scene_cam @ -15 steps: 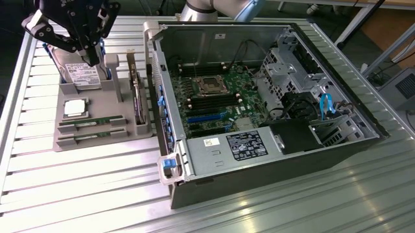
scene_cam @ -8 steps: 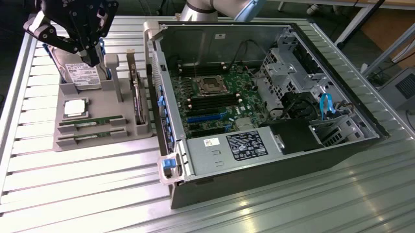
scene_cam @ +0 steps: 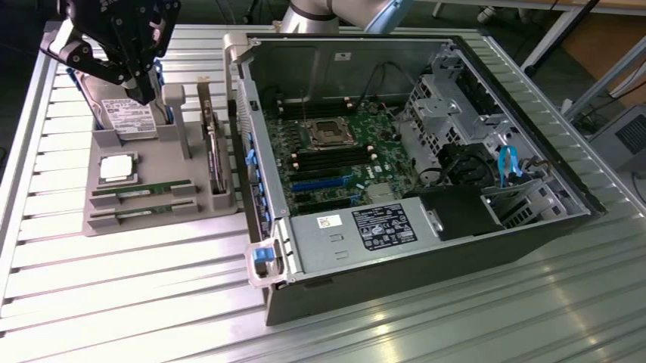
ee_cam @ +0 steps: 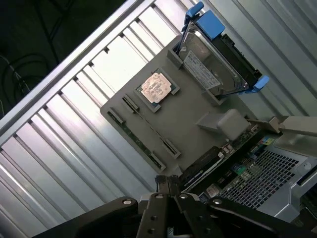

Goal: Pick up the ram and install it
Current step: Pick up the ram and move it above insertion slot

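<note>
Gripper (scene_cam: 144, 94) hangs over the ram end of the tray (scene_cam: 162, 221), fingertips together, empty. Ram (scene_cam: 141, 188) sits untouched in its tray slot, so pickup is still to come. Judgement: the grasp needs parted fingers aligned on the stick's thin edge.

Hand (scene_cam: 141, 94) hangs at the exterior view's upper left, pointing down, slightly tilted; fingers (ee_cam: 157, 206) closed tip to tip.

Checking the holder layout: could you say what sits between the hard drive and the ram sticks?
The square silver processor chip, as seen in the exterior view.
</note>
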Robot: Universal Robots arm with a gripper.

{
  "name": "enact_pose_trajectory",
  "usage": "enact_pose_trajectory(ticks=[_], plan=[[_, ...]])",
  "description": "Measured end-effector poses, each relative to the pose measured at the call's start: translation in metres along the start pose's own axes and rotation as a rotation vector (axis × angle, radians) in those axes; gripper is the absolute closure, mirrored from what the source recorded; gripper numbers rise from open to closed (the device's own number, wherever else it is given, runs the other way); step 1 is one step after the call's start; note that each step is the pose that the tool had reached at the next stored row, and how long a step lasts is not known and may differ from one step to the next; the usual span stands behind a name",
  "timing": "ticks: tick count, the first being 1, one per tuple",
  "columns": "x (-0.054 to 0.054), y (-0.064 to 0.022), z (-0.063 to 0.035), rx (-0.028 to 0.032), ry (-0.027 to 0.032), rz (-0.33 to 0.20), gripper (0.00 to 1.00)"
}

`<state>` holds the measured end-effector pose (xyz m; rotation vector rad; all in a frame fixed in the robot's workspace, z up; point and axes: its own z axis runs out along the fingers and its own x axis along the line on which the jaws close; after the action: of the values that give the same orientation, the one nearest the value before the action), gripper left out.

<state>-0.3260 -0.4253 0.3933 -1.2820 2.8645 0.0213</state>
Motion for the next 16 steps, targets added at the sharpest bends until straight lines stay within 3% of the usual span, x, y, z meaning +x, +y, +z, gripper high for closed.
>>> enact_pose_trajectory(ticks=[16], plan=[[0.0, 0.0, 0.0, 0.0039, 0.0074, -0.148, 0.9]])
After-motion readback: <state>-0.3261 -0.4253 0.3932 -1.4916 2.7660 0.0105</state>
